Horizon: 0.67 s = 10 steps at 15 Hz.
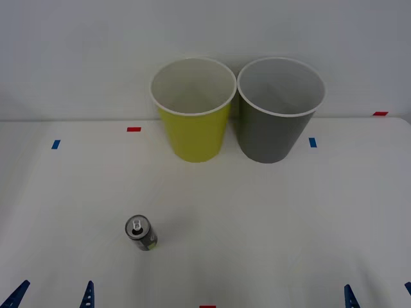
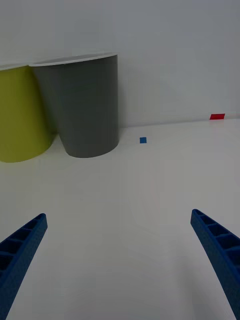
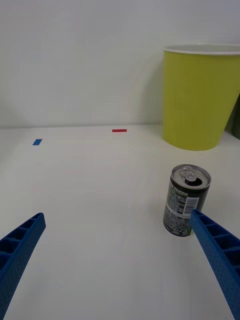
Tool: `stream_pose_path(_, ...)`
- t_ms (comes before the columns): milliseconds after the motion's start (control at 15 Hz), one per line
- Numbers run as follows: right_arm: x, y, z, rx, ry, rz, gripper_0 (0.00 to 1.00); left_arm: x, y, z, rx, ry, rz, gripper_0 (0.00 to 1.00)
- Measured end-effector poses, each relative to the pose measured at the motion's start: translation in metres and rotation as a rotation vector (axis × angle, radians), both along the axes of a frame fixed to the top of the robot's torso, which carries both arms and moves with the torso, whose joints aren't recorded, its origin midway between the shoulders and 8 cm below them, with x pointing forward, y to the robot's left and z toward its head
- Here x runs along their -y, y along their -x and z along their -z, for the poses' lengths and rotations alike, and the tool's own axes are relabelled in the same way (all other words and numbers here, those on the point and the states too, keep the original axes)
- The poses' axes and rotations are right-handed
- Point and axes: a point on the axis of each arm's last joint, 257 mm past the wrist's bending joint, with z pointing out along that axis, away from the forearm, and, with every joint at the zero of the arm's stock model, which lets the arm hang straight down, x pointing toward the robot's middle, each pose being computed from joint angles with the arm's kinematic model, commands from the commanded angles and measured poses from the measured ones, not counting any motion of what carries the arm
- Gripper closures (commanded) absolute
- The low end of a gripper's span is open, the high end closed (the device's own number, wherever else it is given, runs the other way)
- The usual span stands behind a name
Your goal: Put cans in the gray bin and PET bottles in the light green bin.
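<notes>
We see our left gripper (image 1: 52,295) raised well above the near edge of the white table (image 1: 270,224), its blue ribbed fingers (image 3: 20,250) spread wide apart with nothing between them. The can (image 1: 141,232) stands upright on the table just ahead of this gripper and slightly toward its inner side, close to the inner fingertip yet apart from it; in the left wrist view the can (image 3: 185,200) shows its silver pull-tab top, already opened, and a dark label with fine print. Farther ahead of the left gripper, well beyond the can, stands the light green bin (image 1: 192,109), upright with its white rim and white inside. Our right gripper (image 1: 379,296) is raised above the near edge on the other side, well apart from the can, and its fingers (image 2: 220,250) are likewise spread wide and hold nothing. Ahead of the right gripper and toward its inner side stands the gray bin (image 1: 279,109), upright, just beside the light green bin with the two rims nearly touching. We see small blue tape marks (image 1: 56,144) and red tape marks (image 1: 133,129) scattered on the table beyond both grippers, near the back wall (image 1: 77,51).
</notes>
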Motion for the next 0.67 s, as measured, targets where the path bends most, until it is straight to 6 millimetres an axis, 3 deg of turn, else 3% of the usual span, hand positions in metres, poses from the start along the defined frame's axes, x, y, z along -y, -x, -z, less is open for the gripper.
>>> stream_pose_path(667,0.0000,0.0000,0.0000,0.000,0.000,0.000,0.00,0.0000,0.0000,0.0000,0.000,0.000,0.000,0.00)
